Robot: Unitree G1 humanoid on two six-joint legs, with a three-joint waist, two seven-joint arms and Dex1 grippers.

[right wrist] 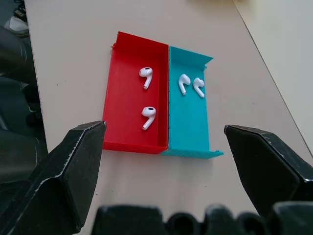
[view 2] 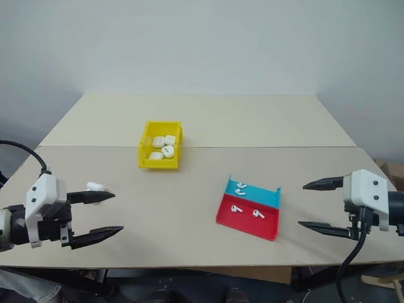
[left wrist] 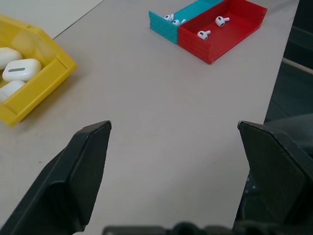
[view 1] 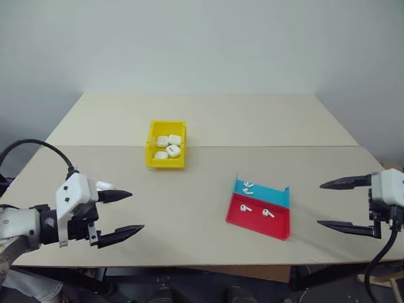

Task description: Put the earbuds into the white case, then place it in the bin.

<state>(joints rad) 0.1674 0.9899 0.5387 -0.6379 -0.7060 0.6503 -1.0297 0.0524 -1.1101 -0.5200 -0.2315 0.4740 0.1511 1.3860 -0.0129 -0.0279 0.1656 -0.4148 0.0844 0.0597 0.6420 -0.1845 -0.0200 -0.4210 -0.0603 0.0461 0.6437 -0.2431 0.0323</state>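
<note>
Several earbuds lie in a flat tray: two in its red half and two in its blue half. A lone white case rests on the table at the left, just behind the upper finger of my left gripper, which is open and empty. The yellow bin stands further back at centre-left and holds several white cases. My right gripper hovers open to the right of the tray, its fingers pointing toward it and holding nothing.
The pale table is made of two boards with a seam running beneath the bin. Its front edge lies close below both grippers. A plain wall stands behind the far board.
</note>
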